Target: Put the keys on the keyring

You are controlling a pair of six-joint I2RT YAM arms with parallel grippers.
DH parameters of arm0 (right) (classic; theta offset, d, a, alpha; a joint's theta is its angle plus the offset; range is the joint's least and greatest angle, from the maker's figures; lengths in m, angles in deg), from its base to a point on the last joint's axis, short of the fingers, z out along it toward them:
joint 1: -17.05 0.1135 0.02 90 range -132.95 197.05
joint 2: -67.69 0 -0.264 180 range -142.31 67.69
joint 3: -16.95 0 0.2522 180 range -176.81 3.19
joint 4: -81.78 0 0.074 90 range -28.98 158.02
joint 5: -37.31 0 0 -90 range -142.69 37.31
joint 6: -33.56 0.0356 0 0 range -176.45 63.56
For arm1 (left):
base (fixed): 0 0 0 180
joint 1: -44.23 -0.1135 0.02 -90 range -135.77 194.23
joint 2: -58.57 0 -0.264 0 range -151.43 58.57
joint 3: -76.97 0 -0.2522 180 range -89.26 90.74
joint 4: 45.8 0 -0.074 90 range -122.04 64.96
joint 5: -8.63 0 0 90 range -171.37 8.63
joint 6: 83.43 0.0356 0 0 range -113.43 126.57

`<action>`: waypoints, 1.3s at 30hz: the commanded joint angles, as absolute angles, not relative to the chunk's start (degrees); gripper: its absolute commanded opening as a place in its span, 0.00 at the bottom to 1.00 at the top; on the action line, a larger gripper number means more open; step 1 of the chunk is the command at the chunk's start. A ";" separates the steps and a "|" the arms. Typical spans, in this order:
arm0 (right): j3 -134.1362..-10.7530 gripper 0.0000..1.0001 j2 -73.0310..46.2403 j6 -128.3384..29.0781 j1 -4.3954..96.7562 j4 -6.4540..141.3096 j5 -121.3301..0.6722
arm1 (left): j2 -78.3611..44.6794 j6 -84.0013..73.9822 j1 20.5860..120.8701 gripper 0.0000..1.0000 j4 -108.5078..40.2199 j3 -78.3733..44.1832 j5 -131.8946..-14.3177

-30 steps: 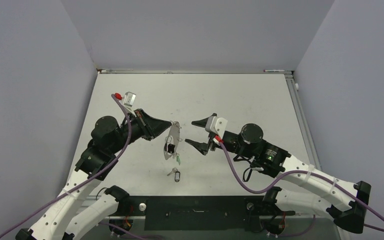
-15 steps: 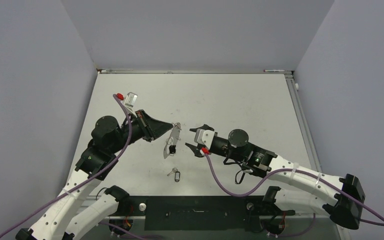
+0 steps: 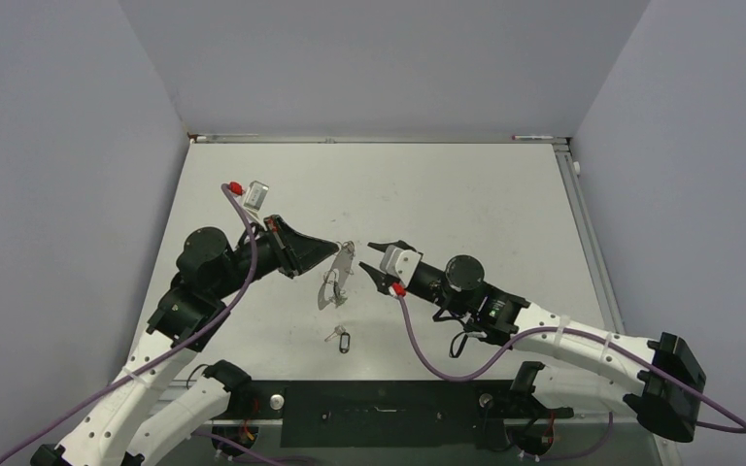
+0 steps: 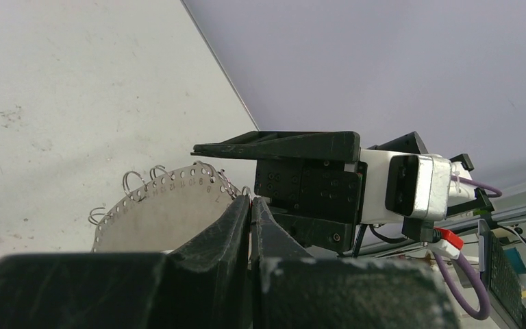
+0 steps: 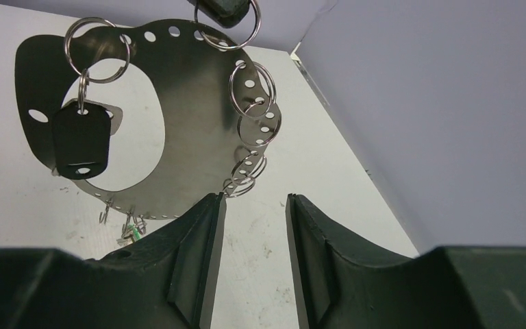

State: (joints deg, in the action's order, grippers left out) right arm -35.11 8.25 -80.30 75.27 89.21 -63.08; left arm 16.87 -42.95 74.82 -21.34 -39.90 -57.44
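The keyring (image 3: 335, 277) is a flat perforated metal plate with several split rings along its rim, held upright above the table. My left gripper (image 3: 336, 249) is shut on its top edge (image 4: 250, 200). My right gripper (image 3: 373, 264) is open just right of the plate. In the right wrist view its left fingertip (image 5: 214, 203) sits at the plate's rim beside a cluster of rings (image 5: 246, 179), and nothing lies between the jaws (image 5: 253, 205). A black tag (image 5: 81, 140) hangs from one ring. One small silvery key (image 3: 331, 335) with a black tag lies on the table below the plate.
The white table (image 3: 466, 204) is walled on three sides, with a metal rail along its far edge (image 3: 379, 139). A small green piece (image 5: 131, 229) hangs at the plate's lower rim. The arm bases and a black bar (image 3: 379, 413) line the near edge.
My right arm has moved down a little, beside the plate, and its jaws have narrowed. The left gripper still holds the plate, which has shifted only slightly.
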 commanded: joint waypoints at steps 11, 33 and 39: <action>-34.91 0.36 3.78 -77.38 76.05 98.37 -63.01 | 17.63 -45.00 74.73 0.00 -28.04 -39.68 -55.79; -36.71 0.27 1.85 -76.31 77.84 100.36 -60.14 | 17.78 -45.11 74.73 0.00 -28.35 -40.31 -55.97; -37.11 0.25 1.80 -76.46 78.07 100.51 -59.55 | 17.95 -45.11 74.73 0.00 -28.48 -40.40 -55.94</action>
State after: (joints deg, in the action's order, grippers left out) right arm -34.83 1.78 -76.96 77.59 96.69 -60.39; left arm 16.96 -44.30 74.82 -23.77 -40.75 -56.66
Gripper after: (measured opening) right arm 0.260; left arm 0.006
